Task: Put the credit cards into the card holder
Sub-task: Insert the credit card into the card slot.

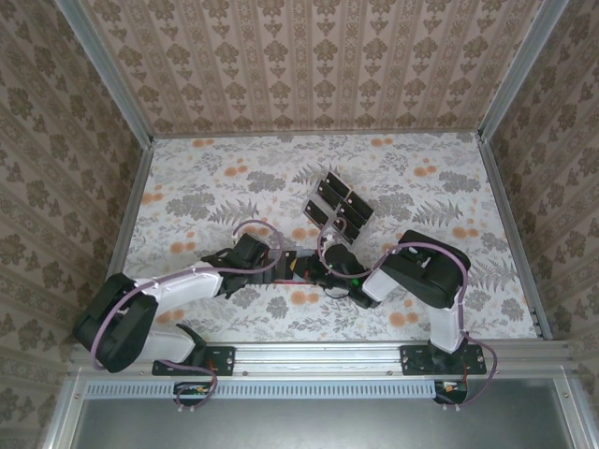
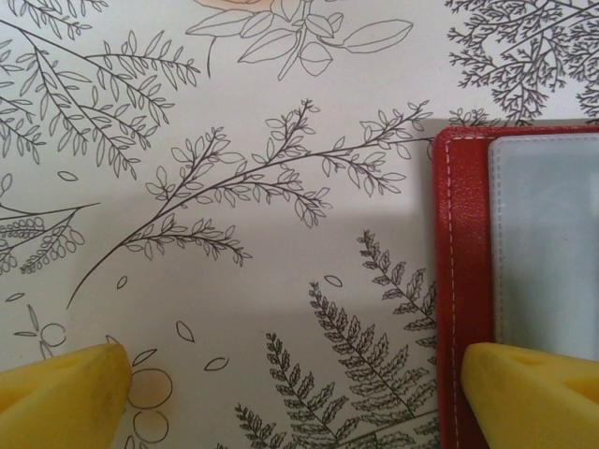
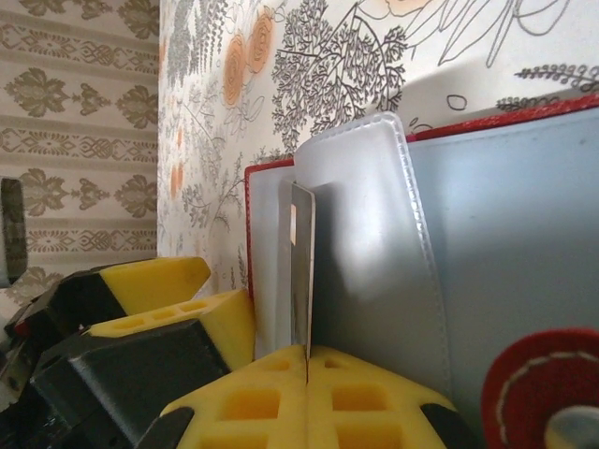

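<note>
Floral surface [image 1: 187, 187], patterned walls. Left pincer [image 2: 295, 379] is wide open, one finger at the red edge of the card holder [image 2: 460, 281], the other over bare surface. Right pincer [image 3: 307, 363] is clamped on one credit card [image 3: 301, 271], edge-on at the holder's clear pocket [image 3: 365, 215]. Risks: card snags the pocket lip or misses the slot; holder slides, barely pinned. Count: one holder, one gripped card, roughly six loose cards [image 1: 339, 208] beyond, overlapping, count unsure.

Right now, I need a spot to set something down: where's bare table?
Floral tabletop left of the flat black credit cards, and right of them. Crowded at centre, where both arms meet over the red folding card holder.
</note>
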Robot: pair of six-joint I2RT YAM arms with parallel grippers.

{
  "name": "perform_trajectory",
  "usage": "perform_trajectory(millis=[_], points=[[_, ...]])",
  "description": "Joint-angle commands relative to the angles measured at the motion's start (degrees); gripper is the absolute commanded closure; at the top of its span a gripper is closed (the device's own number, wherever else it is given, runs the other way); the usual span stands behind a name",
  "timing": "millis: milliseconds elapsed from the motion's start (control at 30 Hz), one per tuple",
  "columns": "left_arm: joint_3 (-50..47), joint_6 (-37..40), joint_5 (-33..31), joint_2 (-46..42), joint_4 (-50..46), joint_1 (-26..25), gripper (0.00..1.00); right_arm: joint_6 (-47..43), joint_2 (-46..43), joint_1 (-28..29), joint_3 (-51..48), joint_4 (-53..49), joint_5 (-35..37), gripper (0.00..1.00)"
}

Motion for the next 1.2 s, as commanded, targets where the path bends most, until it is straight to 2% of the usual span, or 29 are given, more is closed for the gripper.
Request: perform_trajectory(millis=[0,67,133,233,367,633,1167], points=[[0.9,-1.0,-0.9,-2.6,-3.7,-0.1,0.00,-4.1,-3.4,-1.2,0.2,-14.2,-0.2,0.77],[1.8,-1.0,-1.1,-3.3,-5.0,0.3,0.00,-6.6,-6.7,-1.6,1.5,-21.1,0.4,0.68],[2.6,-1.0,-1.0,-3.8,-5.9,0.9,0.00,-9.2,-9.3,-1.7,3.4,-27.7,1.3,0.62],[3.5,-1.0,-0.8,-3.8,-6.5,1.8,0.00,-12.7,-11.5,-1.9,6.5,-36.0,2.1,0.62],[3.9,-1.2,-0.8,-3.0,-7.2,3.0,0.00,-15.1,-11.4,-1.9,10.0,-41.4,1.8,0.63],[3.7,-2.5,-0.8,0.2,-7.7,4.0,0.00,-15.7,-8.4,-2.0,13.5,-43.1,0.7,0.66],[1.7,-3.0,0.2,3.7,-4.5,4.1,0.00,-15.8,-3.9,-1.8,19.0,-43.6,-2.9,0.86]])
